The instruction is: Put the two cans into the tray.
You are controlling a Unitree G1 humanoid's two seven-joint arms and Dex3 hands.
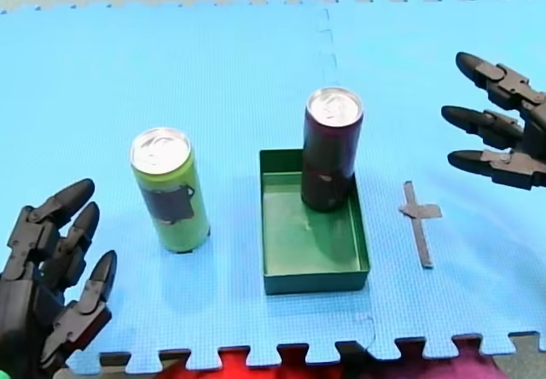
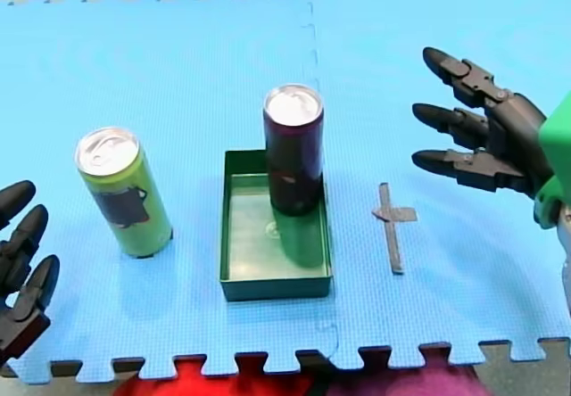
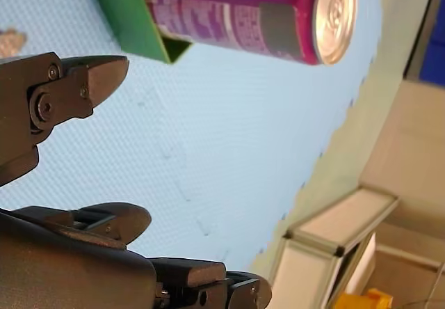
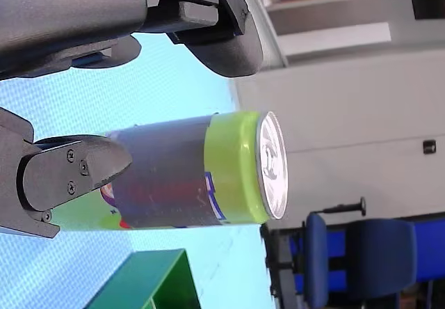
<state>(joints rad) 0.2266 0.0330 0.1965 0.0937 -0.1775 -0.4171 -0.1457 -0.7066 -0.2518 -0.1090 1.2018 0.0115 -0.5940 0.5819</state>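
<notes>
Head views show a blue foam mat [image 1: 256, 72] with a shallow green rectangular tray [image 1: 316, 282] at its middle. The left robot hand [image 1: 51, 285], near-left, and the right robot hand [image 1: 503, 131], far right, hold nothing. A tall purple metal can [image 1: 328, 161] stands inside the tray; a lime-green metal can [image 1: 173, 200] waits on the mat left of it, probably light, slick, thin-walled: wrap mid-body gently.

Surface: interlocking blue foam mat [image 1: 213, 72] is lying flat.
Marking: grey tape cross [image 1: 419, 217] is sticking to it.
Room: blue office chair [image 4: 375, 250] is standing before a pale wall [image 4: 348, 114].
</notes>
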